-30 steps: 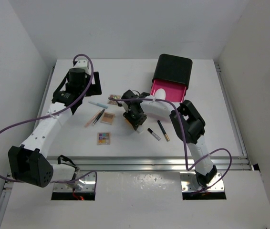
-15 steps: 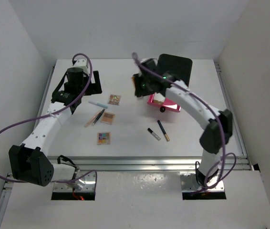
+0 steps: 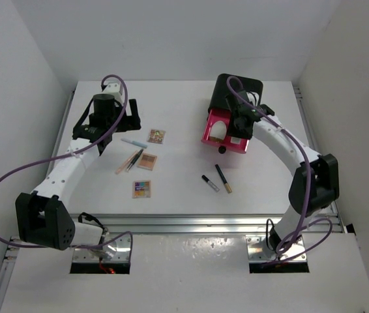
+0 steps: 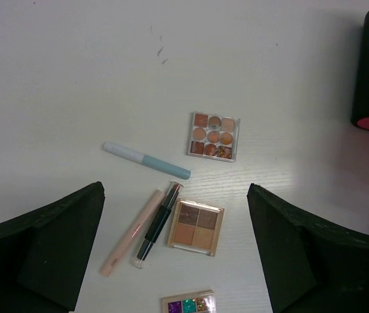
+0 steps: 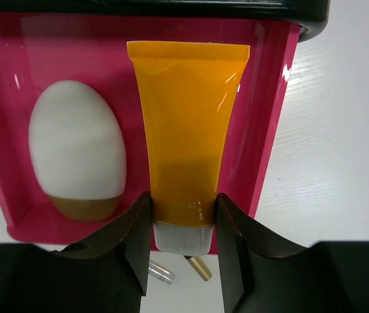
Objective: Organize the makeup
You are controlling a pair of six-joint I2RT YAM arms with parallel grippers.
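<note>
Our right gripper [image 5: 184, 216] clamps the orange tube [image 5: 188, 130], with the pink drawer [image 5: 270, 124] beneath it. Our left gripper [image 4: 175, 195] hangs wide open and empty.

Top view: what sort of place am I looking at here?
Probably a robot test bench, not a home: two arms bolted to a white table, plain white panels around it, makeup and a pink drawer box staged for sorting.

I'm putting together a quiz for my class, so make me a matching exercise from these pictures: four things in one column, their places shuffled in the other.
1. orange tube
2. white egg
3. pale blue stick
4. gold-tipped stick

A. lying in the pink drawer
B. on the table beside the nine-colour palette
C. clamped in the right jaws
D. beside the silver-tipped stick

Pairs: 1-C, 2-A, 3-B, 4-D
</note>
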